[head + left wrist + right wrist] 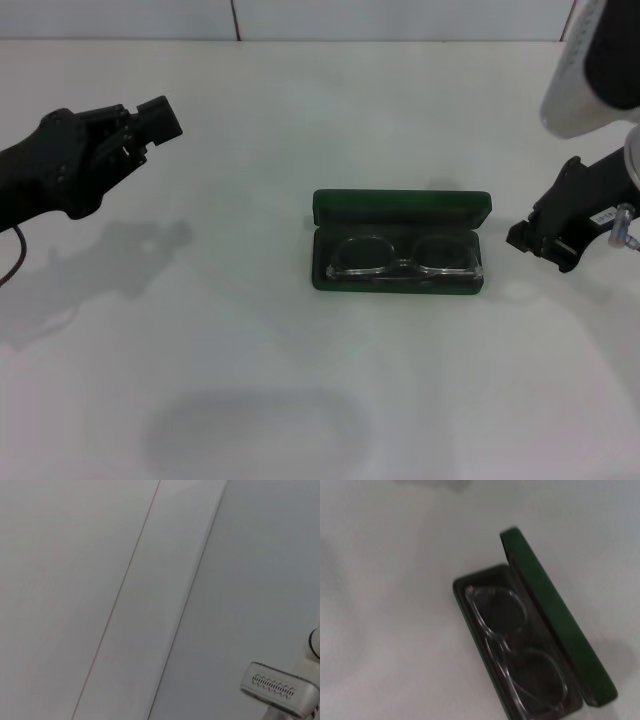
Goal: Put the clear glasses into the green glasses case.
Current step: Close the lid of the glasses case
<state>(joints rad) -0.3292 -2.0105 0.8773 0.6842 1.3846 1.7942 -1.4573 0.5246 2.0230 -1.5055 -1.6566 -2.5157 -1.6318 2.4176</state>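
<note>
Clear glasses (405,258) lie inside the open, dark-lined green glasses case (400,210).

clear plastic glasses (405,258), matt case (400,209)

Both arms end in chunky matte black grippers, left gripper (150,122) blocky-tipped with a thin dark cable (12,262) trailing off it. Right gripper (545,240) has a small white label, glossy white shell (590,75) above it.

text: none legible | white tag (606,215) by right arm: marks unreadable
</note>
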